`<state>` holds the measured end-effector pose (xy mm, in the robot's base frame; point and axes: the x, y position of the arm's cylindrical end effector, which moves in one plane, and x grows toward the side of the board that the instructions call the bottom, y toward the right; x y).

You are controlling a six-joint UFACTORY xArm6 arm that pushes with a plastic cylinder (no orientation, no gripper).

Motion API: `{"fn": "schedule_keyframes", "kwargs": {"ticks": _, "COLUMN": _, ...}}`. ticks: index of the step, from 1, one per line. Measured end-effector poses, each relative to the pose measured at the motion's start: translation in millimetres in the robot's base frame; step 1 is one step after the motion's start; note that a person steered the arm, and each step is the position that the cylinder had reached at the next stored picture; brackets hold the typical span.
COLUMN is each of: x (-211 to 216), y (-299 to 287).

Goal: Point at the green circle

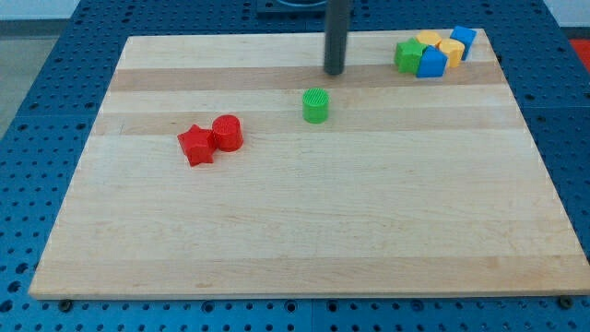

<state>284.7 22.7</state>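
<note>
The green circle (315, 105) is a short green cylinder standing on the wooden board (304, 221), a little above the middle. My tip (334, 72) is the lower end of the dark rod that comes down from the view's top. The tip stands just above and slightly right of the green circle, with a small gap between them.
A red star (195, 145) and a red cylinder (228, 133) touch each other at the view's left. A cluster at the top right holds a green block (407, 55), a blue block (431, 62), two yellow blocks (449, 50) and another blue block (463, 39).
</note>
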Motion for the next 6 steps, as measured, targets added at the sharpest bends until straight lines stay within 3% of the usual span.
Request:
{"fn": "schedule_keyframes", "kwargs": {"ticks": 2, "x": 41.5, "y": -72.7}}
{"fn": "schedule_keyframes", "kwargs": {"ticks": 4, "x": 69.5, "y": -62.3}}
{"fn": "schedule_keyframes", "kwargs": {"ticks": 6, "x": 75.9, "y": -13.5}}
